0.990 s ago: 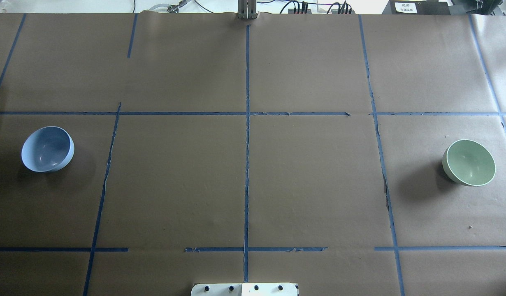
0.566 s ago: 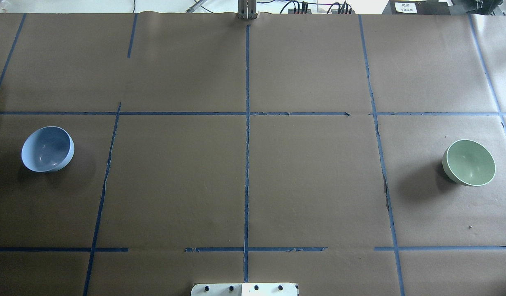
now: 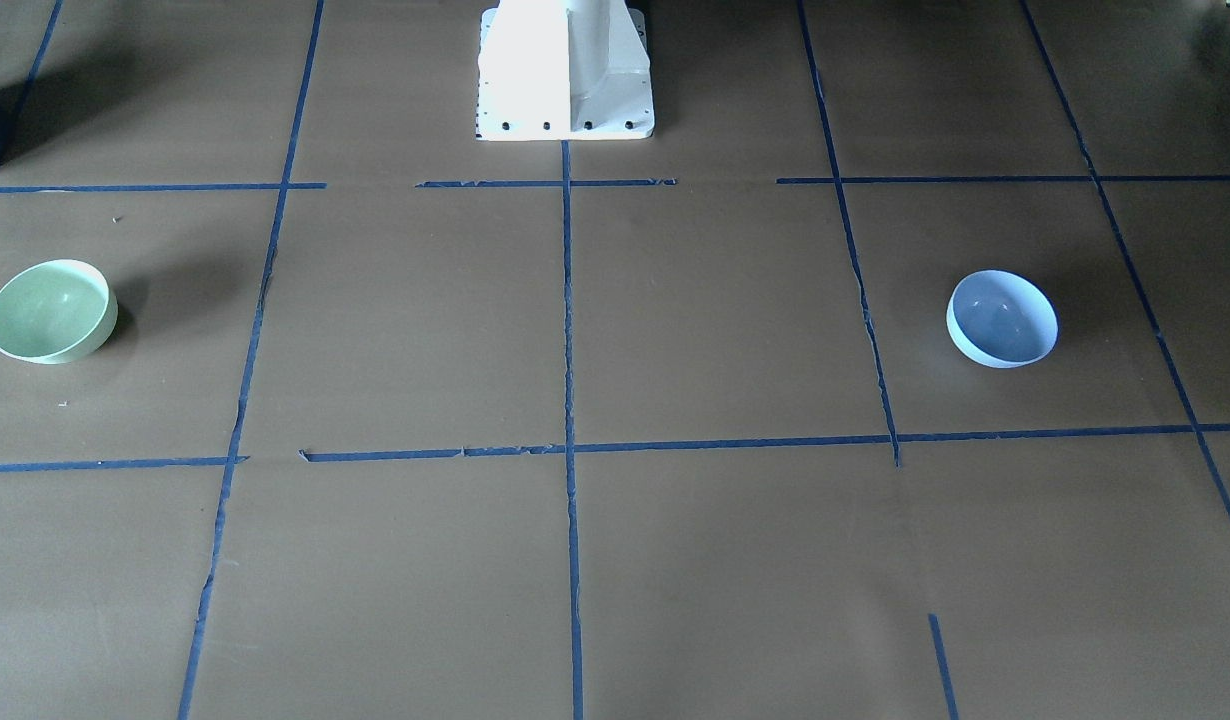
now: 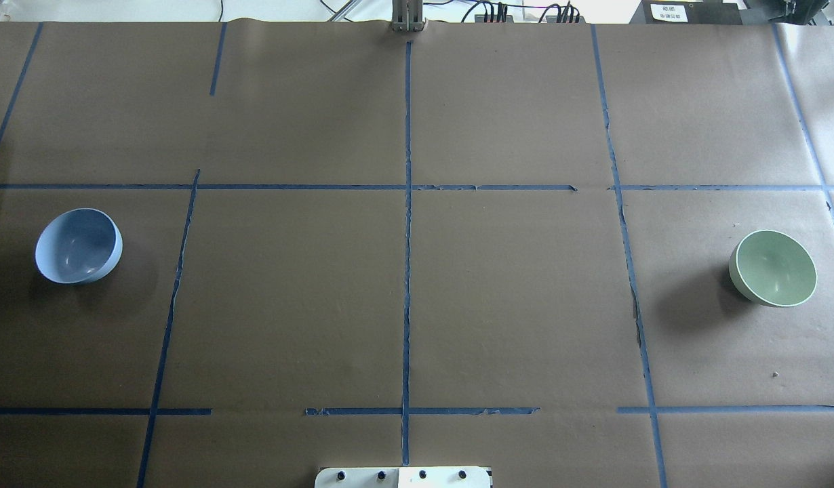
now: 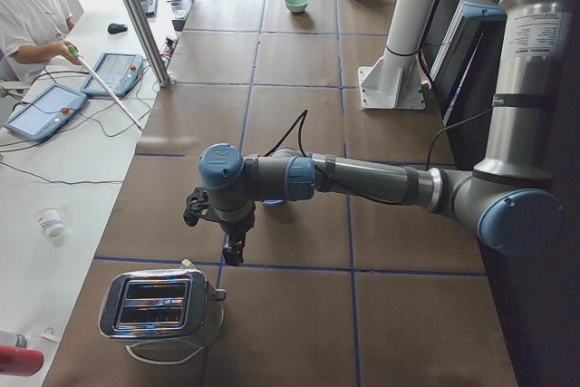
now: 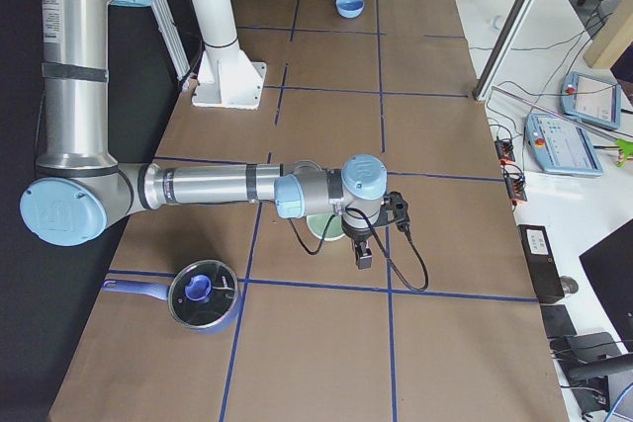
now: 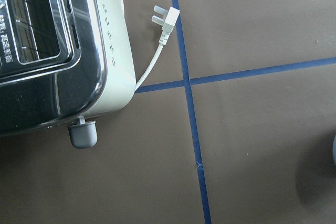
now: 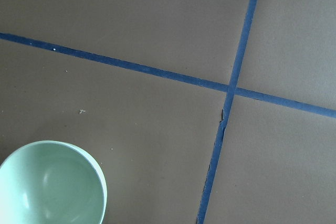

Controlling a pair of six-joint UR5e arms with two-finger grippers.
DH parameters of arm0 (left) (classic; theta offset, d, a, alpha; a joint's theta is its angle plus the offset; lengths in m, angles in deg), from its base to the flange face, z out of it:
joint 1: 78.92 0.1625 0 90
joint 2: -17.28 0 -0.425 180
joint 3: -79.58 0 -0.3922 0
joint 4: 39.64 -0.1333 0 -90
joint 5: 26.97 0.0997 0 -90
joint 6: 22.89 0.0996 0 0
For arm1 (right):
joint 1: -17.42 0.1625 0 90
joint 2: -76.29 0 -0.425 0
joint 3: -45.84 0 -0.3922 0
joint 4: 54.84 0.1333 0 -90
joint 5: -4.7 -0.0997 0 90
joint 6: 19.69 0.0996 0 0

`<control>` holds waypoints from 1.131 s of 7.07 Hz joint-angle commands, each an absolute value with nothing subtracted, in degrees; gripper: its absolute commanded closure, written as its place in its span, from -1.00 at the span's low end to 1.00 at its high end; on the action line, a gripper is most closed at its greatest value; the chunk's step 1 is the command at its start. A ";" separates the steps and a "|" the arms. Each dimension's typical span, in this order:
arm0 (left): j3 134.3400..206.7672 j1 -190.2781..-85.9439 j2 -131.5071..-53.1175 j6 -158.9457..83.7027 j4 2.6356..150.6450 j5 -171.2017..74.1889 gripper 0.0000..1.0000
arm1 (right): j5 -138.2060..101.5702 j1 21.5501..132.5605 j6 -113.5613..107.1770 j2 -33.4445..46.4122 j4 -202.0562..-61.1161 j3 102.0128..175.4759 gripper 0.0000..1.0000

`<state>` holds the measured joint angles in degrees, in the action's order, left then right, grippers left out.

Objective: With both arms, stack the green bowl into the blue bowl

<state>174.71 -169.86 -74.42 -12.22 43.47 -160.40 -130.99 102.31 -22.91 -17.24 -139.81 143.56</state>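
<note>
The green bowl (image 4: 773, 268) stands upright at the table's right side; it also shows in the front view (image 3: 50, 310) and the right wrist view (image 8: 52, 187). The blue bowl (image 4: 78, 245) stands upright at the far left, also in the front view (image 3: 1002, 318). No arm shows in the overhead or front views. In the exterior right view my right gripper (image 6: 363, 254) hangs just beside the green bowl (image 6: 321, 227). In the exterior left view my left gripper (image 5: 234, 246) hangs close to the toaster, with the blue bowl mostly hidden behind the arm. I cannot tell if either gripper is open or shut.
A silver toaster (image 5: 163, 308) with a white plug (image 7: 165, 22) stands at the left end of the table. A blue lidded pot (image 6: 203, 294) stands at the right end. The white pedestal base (image 3: 565, 70) is at the robot's edge. An operator (image 5: 32, 6) sits beyond the table.
Both bowls stay where they were. Only a thin rod beyond the table's far edge has shifted to the right.
</note>
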 commanded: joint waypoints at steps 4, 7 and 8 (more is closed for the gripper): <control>174.33 -167.86 -68.76 -20.77 58.54 -161.09 -1.00 | -131.00 101.98 -23.12 -17.75 -139.48 143.57 -1.00; 175.20 -165.77 -68.94 -26.28 58.45 -161.09 -1.00 | -131.00 100.83 -23.03 -17.75 -139.13 143.48 -1.00; 175.12 -163.05 -68.94 -29.36 58.97 -161.44 -1.00 | -131.09 100.40 -22.95 -17.84 -138.87 143.40 -1.00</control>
